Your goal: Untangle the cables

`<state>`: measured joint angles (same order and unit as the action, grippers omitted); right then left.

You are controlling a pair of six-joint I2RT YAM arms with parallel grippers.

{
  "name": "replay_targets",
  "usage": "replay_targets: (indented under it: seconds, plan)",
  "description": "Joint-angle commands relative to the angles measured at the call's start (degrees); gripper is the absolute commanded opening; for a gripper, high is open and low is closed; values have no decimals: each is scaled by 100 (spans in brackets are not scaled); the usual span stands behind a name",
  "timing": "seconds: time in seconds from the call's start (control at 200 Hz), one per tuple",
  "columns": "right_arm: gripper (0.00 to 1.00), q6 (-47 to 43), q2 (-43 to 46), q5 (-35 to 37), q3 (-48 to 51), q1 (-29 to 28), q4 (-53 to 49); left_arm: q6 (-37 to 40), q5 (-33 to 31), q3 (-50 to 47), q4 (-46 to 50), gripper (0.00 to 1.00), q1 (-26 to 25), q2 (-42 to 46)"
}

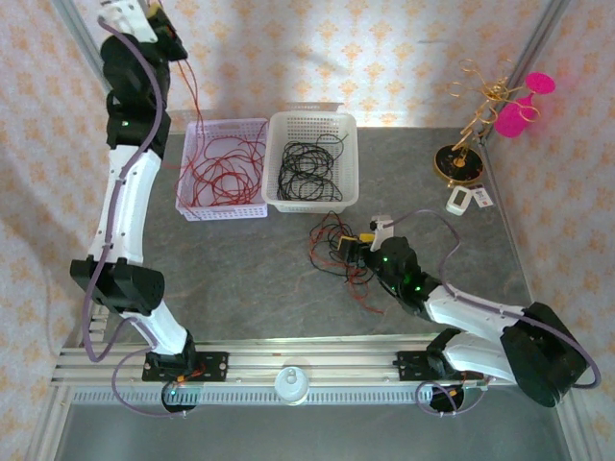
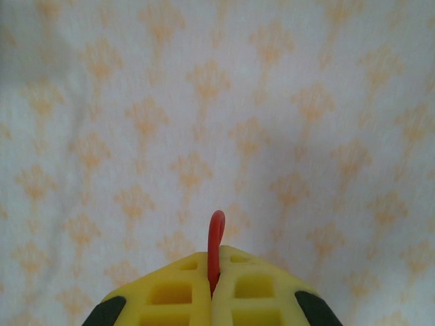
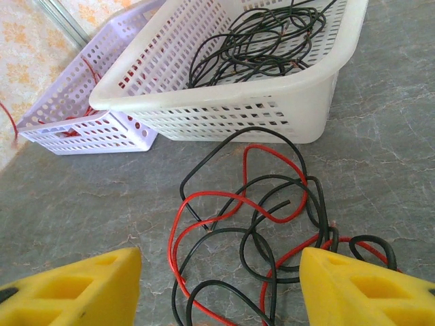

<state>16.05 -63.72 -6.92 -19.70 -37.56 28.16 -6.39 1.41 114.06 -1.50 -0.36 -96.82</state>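
Yellow fingers of the left gripper (image 2: 214, 272) are pressed together on a single red cable (image 2: 216, 234), whose end curls up just above the fingertips against the patterned wall. In the top view this gripper (image 1: 161, 27) is raised high at the far left, and the thin red strand runs down from it into the lavender basket (image 1: 223, 211), where more red cables (image 1: 221, 168) lie in loose loops.

The right gripper (image 3: 221, 272) is low over the table (image 1: 250, 279) with its two yellow fingers spread wide, gripping nothing. Between and just beyond them lies the clump of cables (image 3: 258, 204), red and black strands looped over and through each other on the grey surface; whether either finger touches a strand cannot be told. From above, that clump (image 1: 336, 252) sits near the middle of the table, just left of the right gripper (image 1: 357, 246) and near the baskets' front walls.

Beyond the clump stands the white basket (image 3: 238, 109), holding coiled black cables (image 3: 265, 34), with the lavender basket just beside it on the left.
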Motion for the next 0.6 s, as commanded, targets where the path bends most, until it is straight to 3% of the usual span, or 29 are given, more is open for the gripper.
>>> replay_targets:
  seconds: [0.0, 0.29, 0.596]
  plan:
    - [62, 68, 169, 55, 89, 12, -28, -193, 182, -293, -415, 0, 4, 269]
    - [62, 65, 294, 103, 116, 12, -134, -376, 362, -115, -461, 0, 1, 129]
    - [62, 89, 295, 101, 129, 12, -136, -427, 379, 985, -120, 0, -1, -360]
